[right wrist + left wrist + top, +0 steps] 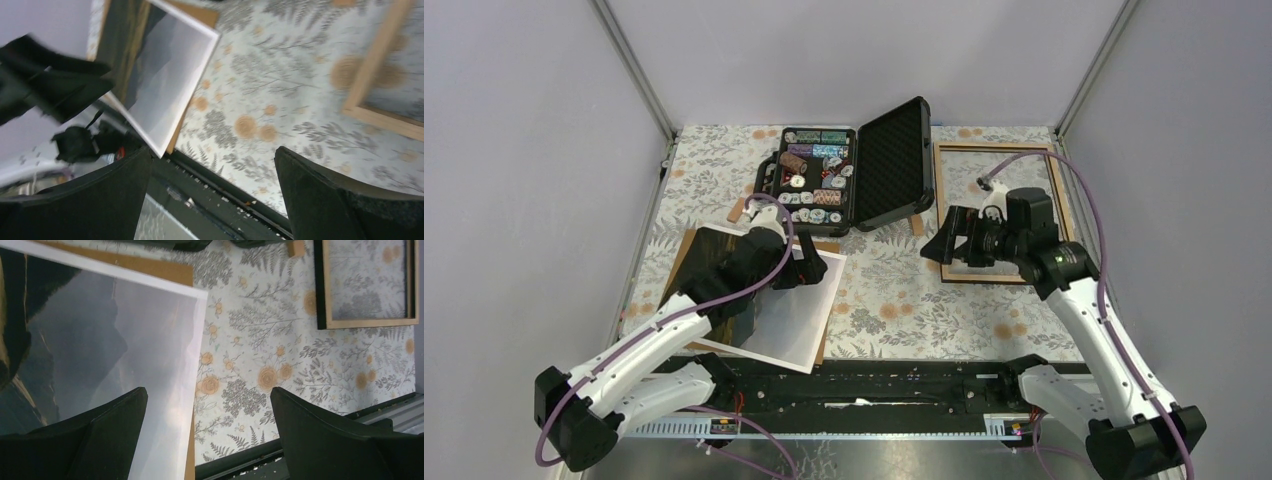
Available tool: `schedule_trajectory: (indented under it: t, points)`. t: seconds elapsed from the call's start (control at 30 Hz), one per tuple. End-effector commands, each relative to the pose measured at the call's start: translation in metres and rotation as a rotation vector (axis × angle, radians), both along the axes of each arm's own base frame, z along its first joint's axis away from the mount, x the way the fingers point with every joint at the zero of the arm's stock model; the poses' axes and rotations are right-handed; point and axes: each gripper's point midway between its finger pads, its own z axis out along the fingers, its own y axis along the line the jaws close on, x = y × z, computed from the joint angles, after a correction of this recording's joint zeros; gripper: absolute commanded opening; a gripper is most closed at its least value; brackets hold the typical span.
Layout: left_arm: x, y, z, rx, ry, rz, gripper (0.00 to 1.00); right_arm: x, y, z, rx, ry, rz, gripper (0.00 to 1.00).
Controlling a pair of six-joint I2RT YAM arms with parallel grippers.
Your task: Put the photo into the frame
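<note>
Left gripper (pixel 207 395) spread wide, holding nothing. The photo (pixel 125 340) lies flat beneath one finger, on a brown board (pixel 170 272). Right gripper (pixel 212 155) is also wide and empty, hovering over an edge of the frame (pixel 994 147).

Even, diffuse light fills the top view, leaving only soft shadows on the table (pixel 904 300). In the left wrist view, pale glare washes out the photo (pixel 150 350) near centre. The right wrist view is motion-blurred throughout, worst at upper left.
</note>
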Motion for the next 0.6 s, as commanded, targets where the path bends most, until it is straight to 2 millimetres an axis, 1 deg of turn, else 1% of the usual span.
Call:
schedule_trajectory:
  t: [0.0, 0.07, 0.1, 0.13, 0.17, 0.2, 0.27, 0.3, 0.37, 0.43, 0.5, 0.57]
  points:
    - [-0.002, 0.000, -0.011, -0.051, 0.037, 0.061, 0.99, -0.029, 0.043, 0.000, 0.167, 0.001, 0.223, 1.00]
    - [-0.004, 0.000, -0.022, -0.044, 0.075, 0.072, 0.99, -0.036, 0.068, -0.020, 0.247, 0.077, 0.230, 1.00]
    - [-0.005, -0.001, -0.028, -0.042, 0.093, 0.081, 0.99, -0.040, 0.085, -0.030, 0.277, 0.087, 0.260, 0.99]
    - [-0.005, 0.000, -0.034, -0.037, 0.112, 0.094, 0.99, -0.045, 0.104, -0.038, 0.317, 0.114, 0.263, 0.97]
    - [-0.005, 0.002, -0.040, -0.029, 0.131, 0.113, 0.99, -0.047, 0.121, -0.044, 0.329, 0.106, 0.270, 0.96]
    - [-0.005, 0.004, -0.047, -0.018, 0.150, 0.138, 0.99, -0.051, 0.137, -0.053, 0.331, 0.115, 0.270, 0.93]
    - [-0.005, 0.012, -0.062, -0.007, 0.198, 0.220, 0.99, -0.051, 0.157, -0.074, 0.336, 0.163, 0.207, 0.85]
    - [-0.007, 0.014, -0.069, -0.006, 0.220, 0.246, 0.99, -0.050, 0.166, -0.083, 0.367, 0.189, 0.176, 0.78]
    - [-0.010, 0.019, -0.083, -0.014, 0.248, 0.288, 0.99, -0.045, 0.176, -0.104, 0.440, 0.235, 0.097, 0.70]
    - [-0.013, 0.023, -0.092, -0.026, 0.262, 0.321, 0.99, -0.036, 0.183, -0.118, 0.497, 0.228, 0.037, 0.61]
    - [-0.015, 0.027, -0.100, -0.044, 0.271, 0.348, 0.99, -0.025, 0.187, -0.135, 0.493, 0.214, -0.021, 0.58]
    - [-0.018, 0.026, -0.107, -0.072, 0.278, 0.345, 0.99, -0.017, 0.193, -0.147, 0.496, 0.213, -0.038, 0.58]
